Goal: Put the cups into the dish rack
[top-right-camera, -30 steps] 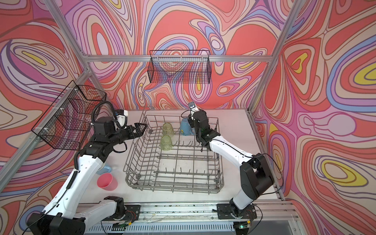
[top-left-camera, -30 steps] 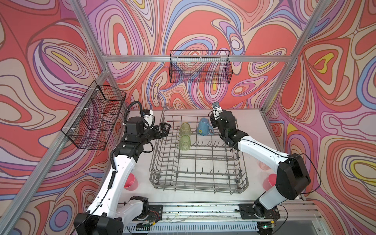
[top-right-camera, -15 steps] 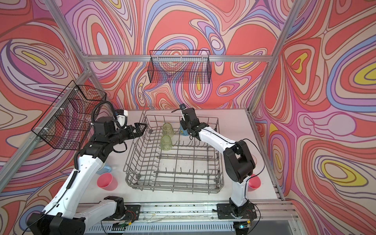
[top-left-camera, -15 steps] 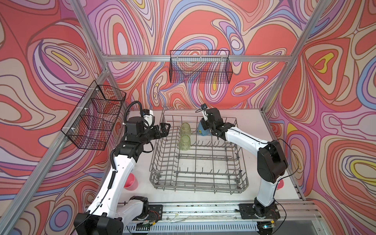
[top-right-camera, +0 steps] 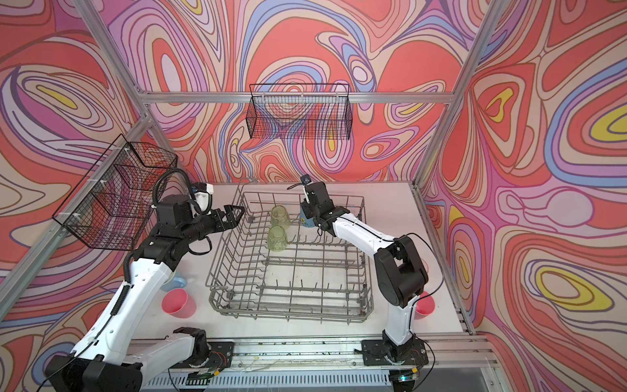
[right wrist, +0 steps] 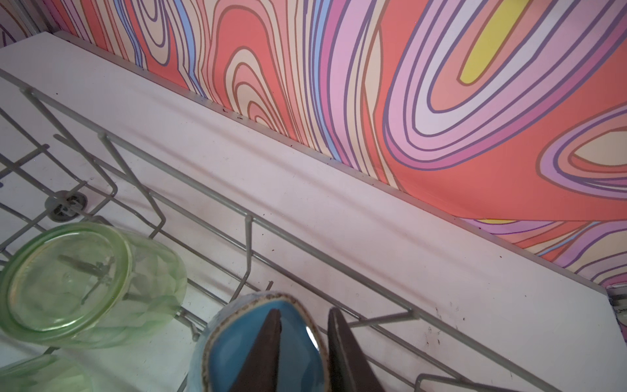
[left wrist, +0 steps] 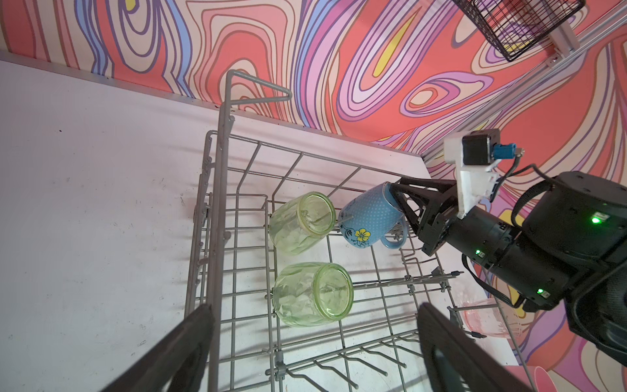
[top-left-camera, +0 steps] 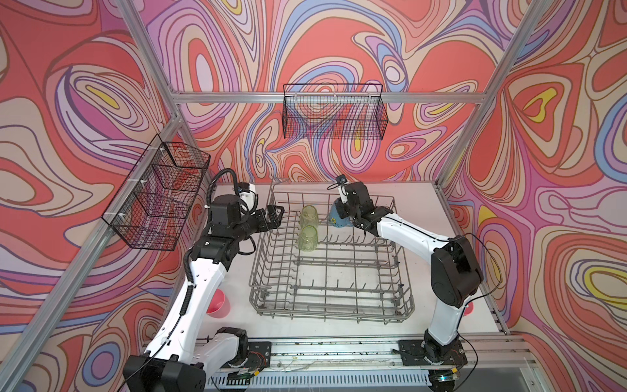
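Blue mug: your right gripper has it by the wall, one finger down inside the mouth, the other outside, pinched narrow. The mug lies tilted in the far row of the dish rack, just below centre in both top views.

Just left of it, two yellow-green tumblers sit tipped over the tines, bases up. The far tumbler is close beside the mug, and the near tumbler is directly below it in the frame.

Your left gripper hangs at the rack's left rim, fingers spread wide, nothing between them.

Out on the table, one pink cup stands at lower left beside the left arm. A second pink cup peeks out behind the right arm at lower right.
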Robot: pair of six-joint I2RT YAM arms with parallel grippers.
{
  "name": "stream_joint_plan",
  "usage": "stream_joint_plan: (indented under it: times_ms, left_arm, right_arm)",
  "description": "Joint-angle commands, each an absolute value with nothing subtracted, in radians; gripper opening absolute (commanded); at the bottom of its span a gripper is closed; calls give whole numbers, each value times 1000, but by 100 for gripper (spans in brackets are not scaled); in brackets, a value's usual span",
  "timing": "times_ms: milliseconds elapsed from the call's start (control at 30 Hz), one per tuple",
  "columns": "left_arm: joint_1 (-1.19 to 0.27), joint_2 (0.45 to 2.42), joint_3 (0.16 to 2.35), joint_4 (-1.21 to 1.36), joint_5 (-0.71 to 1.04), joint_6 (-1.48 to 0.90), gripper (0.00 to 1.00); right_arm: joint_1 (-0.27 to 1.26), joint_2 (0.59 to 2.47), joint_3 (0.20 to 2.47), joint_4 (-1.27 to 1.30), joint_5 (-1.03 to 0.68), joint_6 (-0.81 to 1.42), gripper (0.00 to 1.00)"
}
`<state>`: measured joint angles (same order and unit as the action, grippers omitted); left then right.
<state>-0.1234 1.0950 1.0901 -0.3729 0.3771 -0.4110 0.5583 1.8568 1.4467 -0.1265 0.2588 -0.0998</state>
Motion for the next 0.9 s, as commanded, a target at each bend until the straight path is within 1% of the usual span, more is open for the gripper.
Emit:
stream_joint_plan:
  times_ms: [0,200,533,867]
  left_arm:
    - [-118,1098,1079,-361,376,-396,95]
    - [-118,1098,1078,-361,376,-397,95]
    - [-118,1094,1081,-365,374,-394,95]
    - [-118,1094,1081,-369,365,-389,95]
  right_arm:
    - [576,1858,1404,-226,264,-89,24]
    - [616,1856,1403,-244,284,-83,22]
    - [629,1836,1434,-260,286,-66,22]
    - [629,1778,1449,-259,253,-43,25]
